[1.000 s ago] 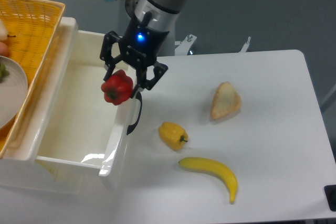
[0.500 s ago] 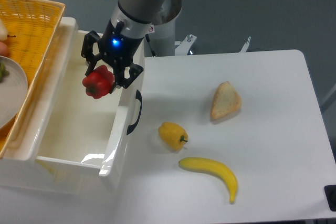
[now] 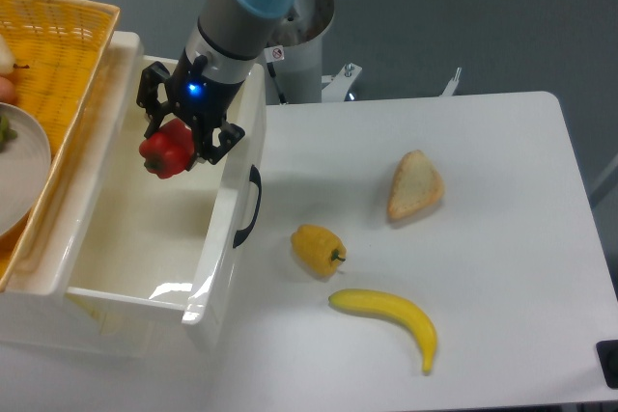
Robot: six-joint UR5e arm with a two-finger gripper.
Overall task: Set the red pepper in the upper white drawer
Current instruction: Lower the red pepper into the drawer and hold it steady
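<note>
one gripper (image 3: 172, 142) clamped on one red pepper (image 3: 165, 151), over one upper white drawer (image 3: 135, 238)

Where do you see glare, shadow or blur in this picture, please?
In the fixed camera view: glare sits on the glossy white open drawer's front rim and floor; the black two-finger hand holding the glossy red bell pepper looks slightly soft beside a blue indicator light; the curved yellow banana casts only a faint shadow, so lighting is even.

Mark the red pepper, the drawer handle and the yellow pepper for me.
red pepper (image 3: 164, 151), fixed camera, its glossy side below the gripper
drawer handle (image 3: 250, 207), fixed camera, middle of the black curve
yellow pepper (image 3: 316, 247), fixed camera, centre of its body
</note>
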